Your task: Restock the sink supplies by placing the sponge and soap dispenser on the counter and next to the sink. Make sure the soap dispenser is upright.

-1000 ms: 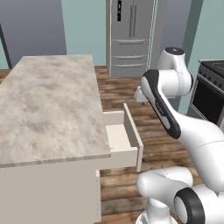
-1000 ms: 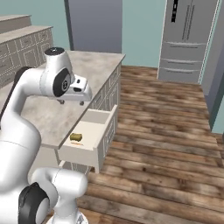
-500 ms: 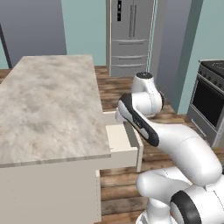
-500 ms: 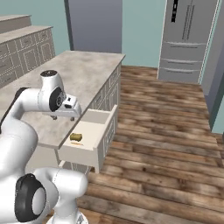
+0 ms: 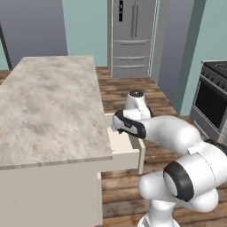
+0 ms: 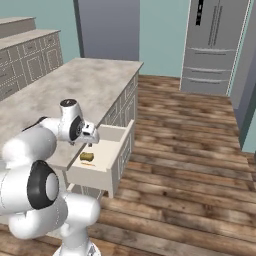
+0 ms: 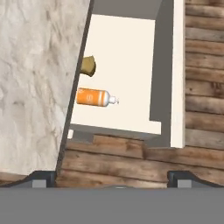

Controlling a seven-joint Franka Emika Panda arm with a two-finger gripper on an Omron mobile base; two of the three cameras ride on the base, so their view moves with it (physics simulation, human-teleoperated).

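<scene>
Drawer (image 6: 107, 159) stands pulled out from the island (image 5: 48, 111), and we see its cream inside from above in the hand view. Inside it lies the sponge (image 7: 88, 65), half hidden under the edge of the marbled surface (image 7: 35, 78); we see it also in the right base view (image 6: 87, 157) as a small yellow-olive block on the drawer floor. Just beside the sponge lies an orange bottle (image 7: 92, 97) with a white cap, on its side, its cap pointing toward the middle of the drawer; part of its body is also under the surface edge. Both things lie apart from each other, not touching.

The claw (image 7: 111, 177) hangs above the drawer, with its two dark tips far apart near the bottom corners of the hand view. We judge that it is wide open and has nothing between the tips. In the base views the hand (image 6: 86, 134) is over the inner end of the drawer, close to the surface edge. Wooden floor (image 6: 190, 165) lies around the island.
</scene>
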